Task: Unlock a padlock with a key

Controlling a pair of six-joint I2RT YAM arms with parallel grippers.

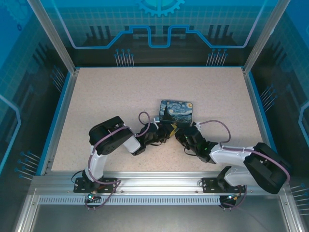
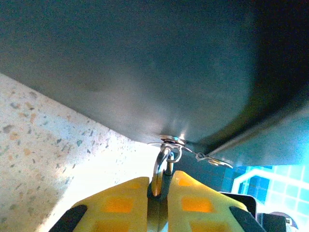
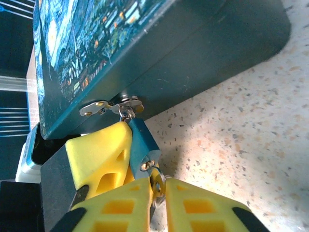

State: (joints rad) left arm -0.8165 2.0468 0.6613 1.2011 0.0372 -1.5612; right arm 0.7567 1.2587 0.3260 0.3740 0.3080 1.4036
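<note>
While padlock (image 2: 158,183) sits between left fingers (image 2: 120,205), key (image 3: 155,182) between right fingers (image 3: 205,205)

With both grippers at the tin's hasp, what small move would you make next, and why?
Probably roll the right gripper to turn the key: it seems seated at the base of the padlock, which the left gripper clamps, its shackle threaded through the hasp.

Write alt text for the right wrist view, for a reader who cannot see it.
The right gripper pinches the key at the base of the padlock, which is hooked through the hasp of a swirl-printed tin. A yellow finger of the left gripper presses the lock's side; speckled table lies beyond.
</note>
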